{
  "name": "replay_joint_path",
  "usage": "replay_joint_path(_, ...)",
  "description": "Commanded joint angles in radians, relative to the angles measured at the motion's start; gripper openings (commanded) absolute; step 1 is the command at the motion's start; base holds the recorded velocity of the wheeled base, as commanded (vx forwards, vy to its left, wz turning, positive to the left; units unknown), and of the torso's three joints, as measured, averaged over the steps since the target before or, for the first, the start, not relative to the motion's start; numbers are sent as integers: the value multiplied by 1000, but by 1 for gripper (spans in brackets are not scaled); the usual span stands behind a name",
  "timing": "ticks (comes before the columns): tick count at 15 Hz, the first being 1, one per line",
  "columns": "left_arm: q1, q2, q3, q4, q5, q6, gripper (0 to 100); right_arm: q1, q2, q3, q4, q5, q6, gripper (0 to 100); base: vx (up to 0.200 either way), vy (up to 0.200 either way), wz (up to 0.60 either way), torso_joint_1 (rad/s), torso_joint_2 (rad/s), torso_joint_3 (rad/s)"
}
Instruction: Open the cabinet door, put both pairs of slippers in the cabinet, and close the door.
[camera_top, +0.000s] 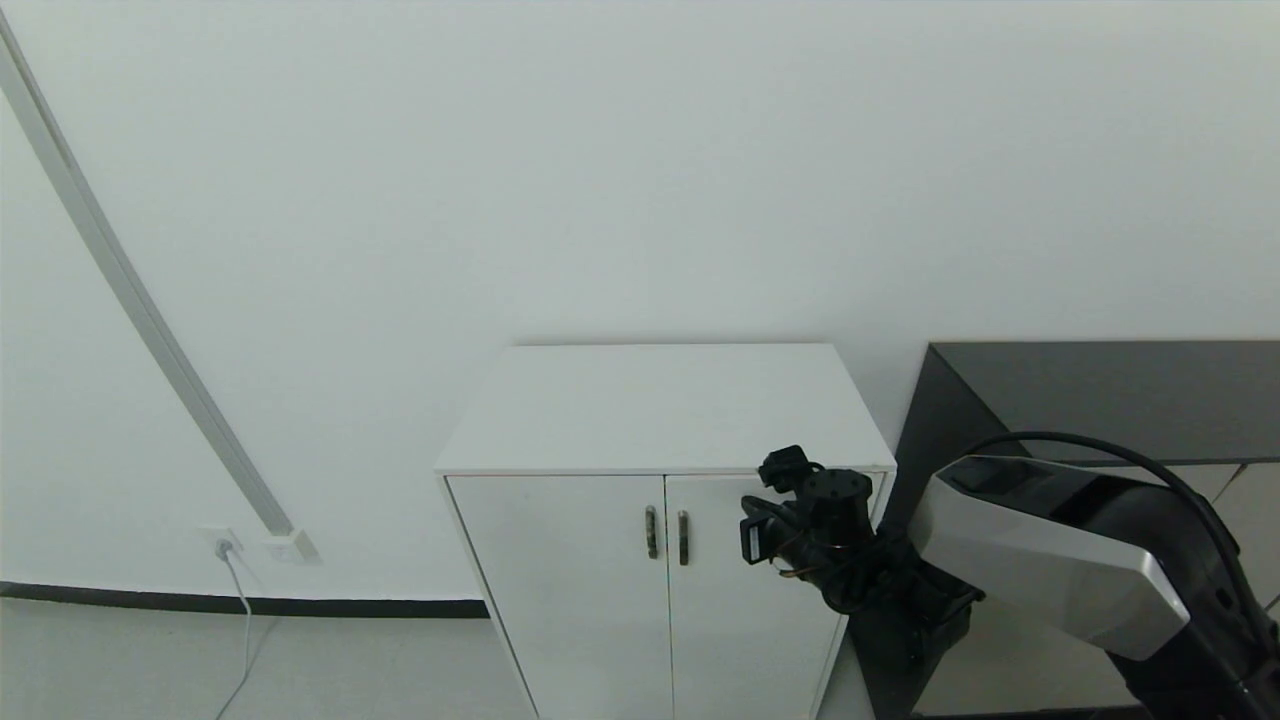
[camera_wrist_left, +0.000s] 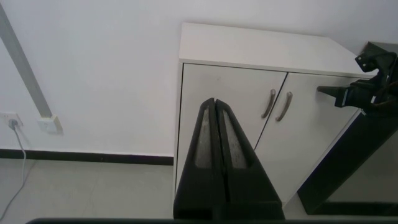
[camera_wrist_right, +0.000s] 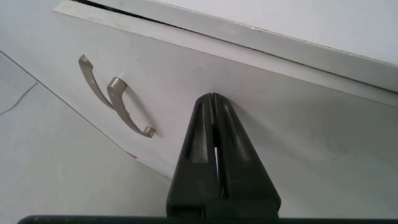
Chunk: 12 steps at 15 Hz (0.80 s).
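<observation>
- The right gripper (camera_wrist_right: 213, 102) has its 2 fingers pressed together with nothing between them. Its tip points at the face of the right door (camera_top: 725, 640), high up near the door's top edge; whether it touches the panel cannot be told.
- In the head view this gripper sits in front of the upper outer part of the right door, to the right of the right handle (camera_top: 683, 537) and apart from it.
- The left gripper (camera_wrist_left: 214, 107) is also closed and empty. It is held back from the cabinet (camera_top: 660, 410), with its tip aimed toward the left door (camera_top: 570, 580).
- The white cabinet stands against the wall (camera_top: 640, 170) with both doors closed. The left handle (camera_top: 651, 531) and the right handle are upright bars just beside each other at the centre seam.
- The cabinet's flat top is bare.
- A dark sideboard (camera_top: 1100, 390) stands just to the right of the cabinet.
- To the left, a pale conduit strip (camera_top: 130, 290) slants down the wall to a socket (camera_top: 222, 545), and a cable (camera_top: 243, 620) hangs from it to the floor (camera_top: 120, 670).
</observation>
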Motion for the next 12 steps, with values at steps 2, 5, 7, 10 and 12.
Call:
replay_joint_path(2, 1, 0, 0, 0, 1, -2, 0, -3, 3, -3, -1, 0, 1, 0, 0, 0, 0, 0, 0, 0)
replay_joint_path(5, 1, 0, 0, 0, 1, 0, 0, -3, 5, -4, 1, 0, 1, 0, 0, 0, 0, 0, 0, 0)
replay_joint_path(7, 1, 2, 0, 0, 1, 0, 0, -3, 11, -20, 9, 0, 3, 0, 0, 0, 0, 0, 0, 0)
replay_joint_path(10, 1, 0, 0, 0, 0, -2, 0, -6, 23, -41, 15, -1, 4, 0, 0, 0, 0, 0, 0, 0)
replay_joint_path(12, 1, 2, 0, 0, 1, -2, 0, -10, 23, -44, 18, -1, 4, 0, 0, 0, 0, 0, 0, 0)
